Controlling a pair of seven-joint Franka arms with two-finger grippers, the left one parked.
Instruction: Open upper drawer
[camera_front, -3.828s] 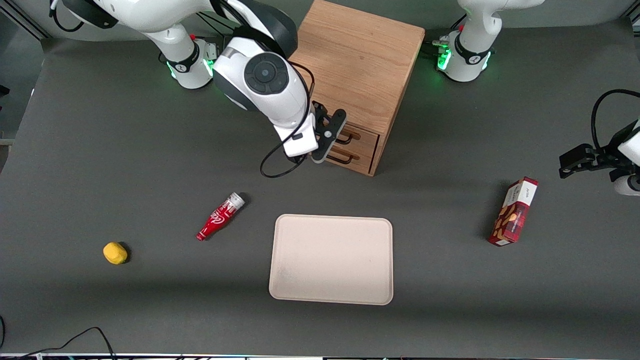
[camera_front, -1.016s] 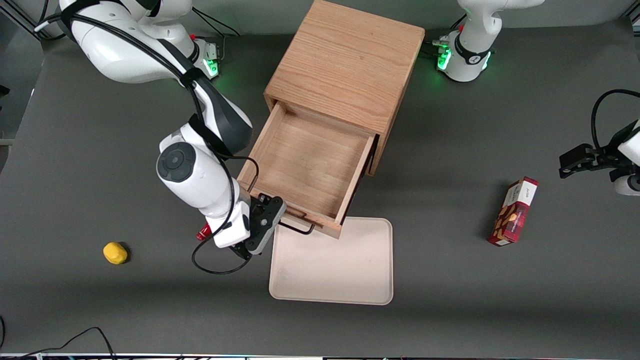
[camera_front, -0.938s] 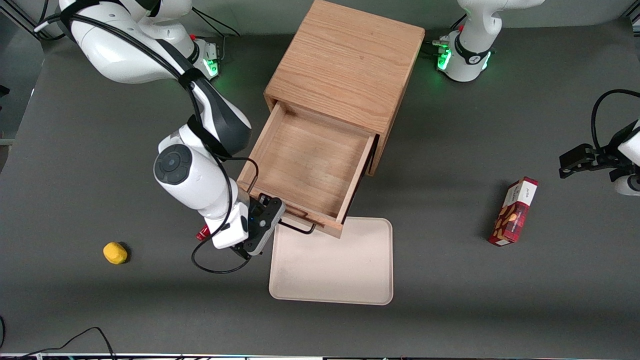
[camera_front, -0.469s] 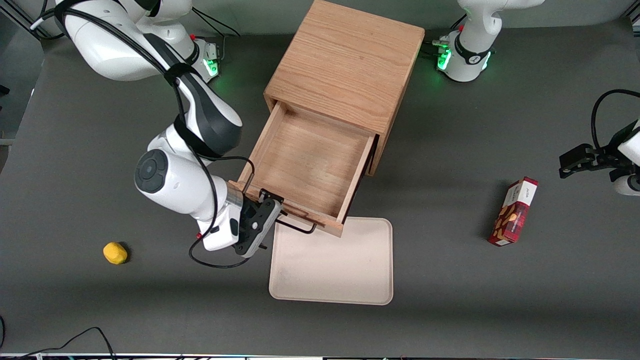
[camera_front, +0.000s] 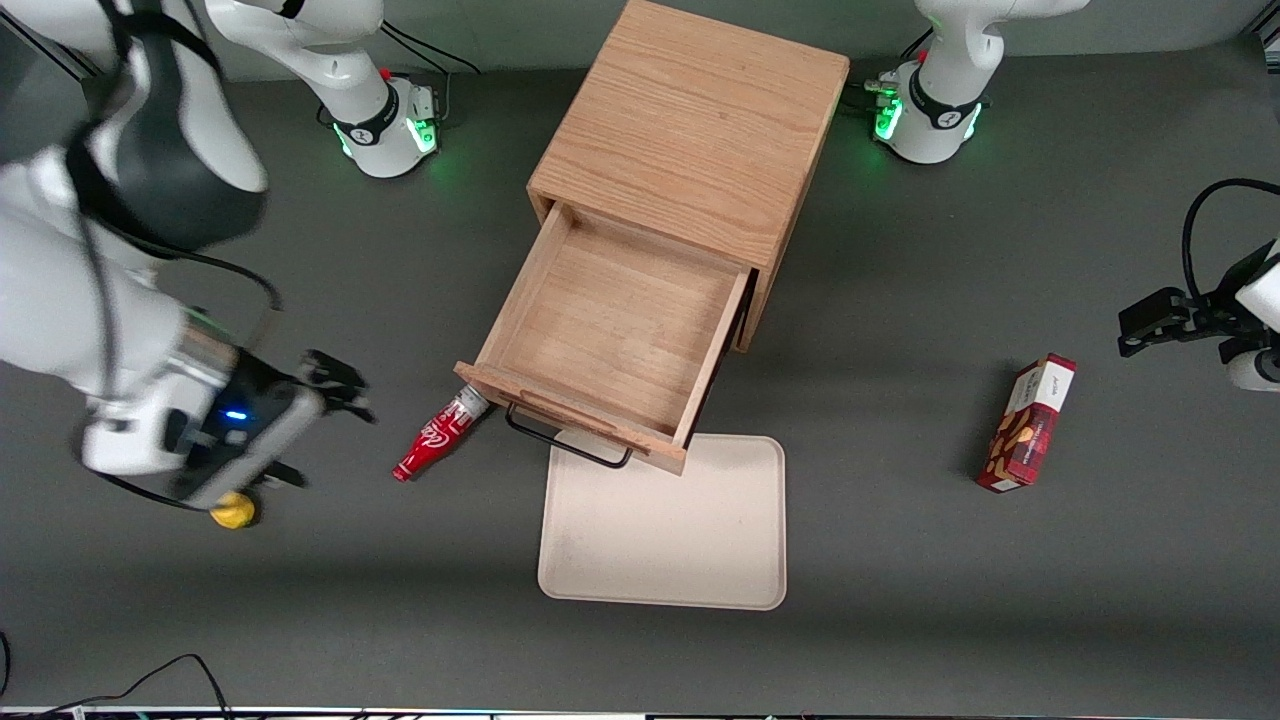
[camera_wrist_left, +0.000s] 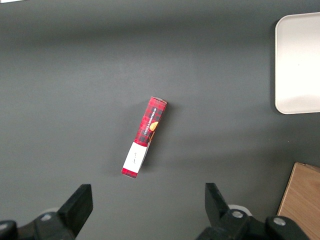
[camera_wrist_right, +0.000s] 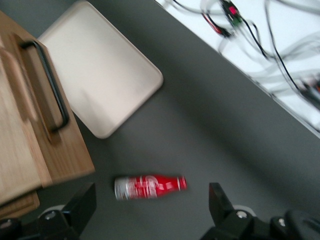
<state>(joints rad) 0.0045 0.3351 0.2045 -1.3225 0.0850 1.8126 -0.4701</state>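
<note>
The upper drawer (camera_front: 615, 330) stands pulled far out of the oak cabinet (camera_front: 690, 130); its inside is bare wood. Its thin black wire handle (camera_front: 570, 445) hangs free at the front, over the edge of the tray. The lower drawer is hidden under it. My right gripper (camera_front: 325, 440) is open and holds nothing; it is well off from the drawer toward the working arm's end, above the table. In the right wrist view the gripper (camera_wrist_right: 148, 212) is open, with the drawer front (camera_wrist_right: 30, 125) and handle (camera_wrist_right: 50, 87) in sight.
A red bottle (camera_front: 440, 435) lies on the table by the drawer's front corner and shows between my fingers (camera_wrist_right: 150, 186). A beige tray (camera_front: 660, 530) lies in front of the drawer. A yellow object (camera_front: 232, 512) sits partly under my gripper. A red box (camera_front: 1030, 425) lies toward the parked arm's end.
The drawer was closed at first and then stood pulled out. In the last half second my gripper let go of the handle and swung away toward the working arm's end, uncovering the bottle.
</note>
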